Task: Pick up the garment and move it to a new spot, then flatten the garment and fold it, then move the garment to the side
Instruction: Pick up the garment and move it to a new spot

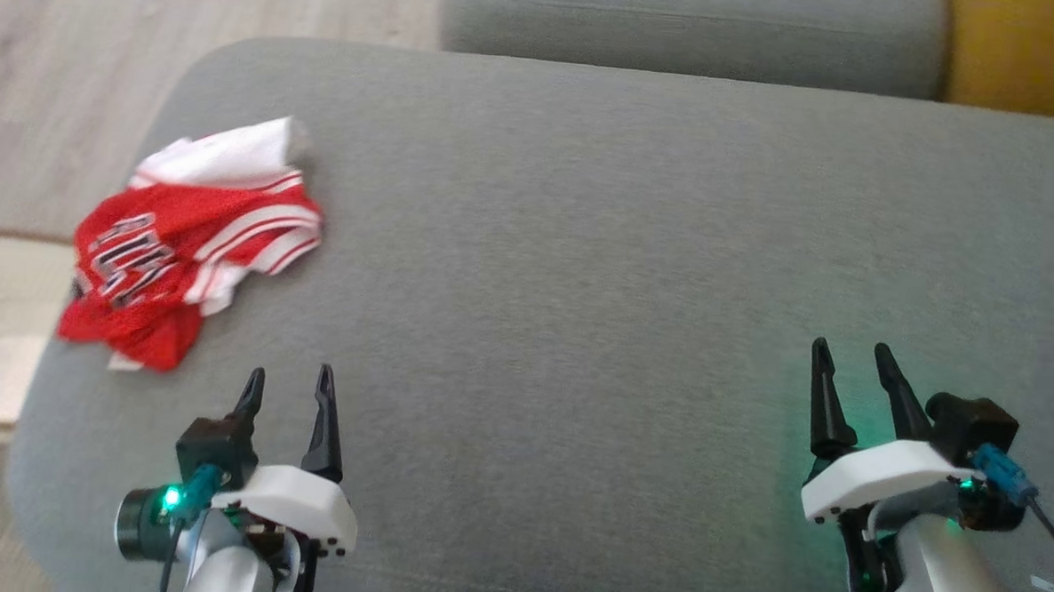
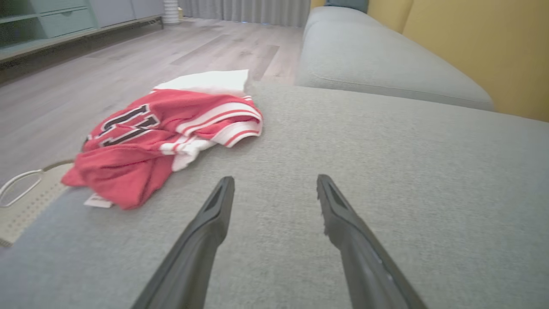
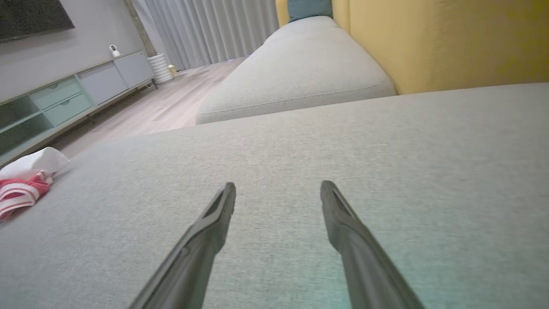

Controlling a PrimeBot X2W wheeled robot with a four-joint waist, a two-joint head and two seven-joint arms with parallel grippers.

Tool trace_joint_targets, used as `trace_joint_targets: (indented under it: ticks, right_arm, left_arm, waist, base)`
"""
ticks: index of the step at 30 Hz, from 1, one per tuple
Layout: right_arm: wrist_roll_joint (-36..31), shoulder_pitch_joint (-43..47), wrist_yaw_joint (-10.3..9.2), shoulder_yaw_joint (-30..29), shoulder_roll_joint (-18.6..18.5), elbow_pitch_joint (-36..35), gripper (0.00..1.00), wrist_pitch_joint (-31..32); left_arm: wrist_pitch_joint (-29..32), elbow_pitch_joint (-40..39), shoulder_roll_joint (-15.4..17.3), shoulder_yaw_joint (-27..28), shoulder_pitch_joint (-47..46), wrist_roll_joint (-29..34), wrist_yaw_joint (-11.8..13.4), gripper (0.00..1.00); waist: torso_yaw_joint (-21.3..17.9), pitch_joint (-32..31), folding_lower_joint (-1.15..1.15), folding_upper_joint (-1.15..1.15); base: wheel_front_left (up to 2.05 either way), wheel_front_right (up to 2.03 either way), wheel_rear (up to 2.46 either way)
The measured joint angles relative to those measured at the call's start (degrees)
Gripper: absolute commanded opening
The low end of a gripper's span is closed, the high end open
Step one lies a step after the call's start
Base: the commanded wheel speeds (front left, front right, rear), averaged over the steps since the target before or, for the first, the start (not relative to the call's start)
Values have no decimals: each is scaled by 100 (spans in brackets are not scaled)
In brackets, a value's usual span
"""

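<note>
The garment [image 1: 186, 250] is a red jersey with white stripes and dark lettering, lying crumpled near the left edge of the grey sofa seat [image 1: 583, 245]. It shows to the upper left of the fingers in the left wrist view [image 2: 167, 133], and as a small red and white heap at the left edge of the right wrist view [image 3: 23, 182]. My left gripper [image 1: 290, 376] hovers open just below and to the right of the garment, holding nothing. Far over at the lower right, my right gripper [image 1: 852, 348] stands open above bare cushion.
A second grey cushion [image 1: 690, 27] lies beyond the seat, with a yellow backrest [image 1: 1027, 51] at the far right. Wooden floor [image 1: 66, 62] runs past the seat's left edge. A low cabinet [image 3: 64, 98] stands along the far wall.
</note>
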Motion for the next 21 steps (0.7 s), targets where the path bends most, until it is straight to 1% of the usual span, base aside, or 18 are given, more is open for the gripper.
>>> trace_joint_targets:
  ticks: [2,3,9,14,15,21]
  right_arm:
    - [40,33,0,8,4,1,100,0]
    - [37,37,0,1,7,0,100,0]
    - [69,42,0,-46,16,20,100,0]
    - [131,41,0,9,19,37,100,0]
    - [132,40,0,87,20,45,100,0]
    - [138,35,0,163,27,26,100,0]
  left_arm:
    - [0,-44,4,-9,-4,-8,4,100]
    - [0,-97,5,-2,-7,-7,16,100]
    - [0,-143,4,99,-5,62,19,100]
    - [0,-149,10,458,25,107,1,100]
    - [0,-148,9,602,58,164,-1,100]
    - [0,-138,7,948,254,145,-7,100]
  waist:
    - [198,-2,0,0]
    - [409,-12,0,0]
    - [1117,-49,0,0]
    - [1684,-60,0,0]
    - [1877,-58,0,0]
    - [2265,-13,0,0]
  base:
    - [0,0,0]
    - [0,0,0]
    - [0,0,0]
    - [0,0,0]
    - [0,0,0]
    - [0,0,0]
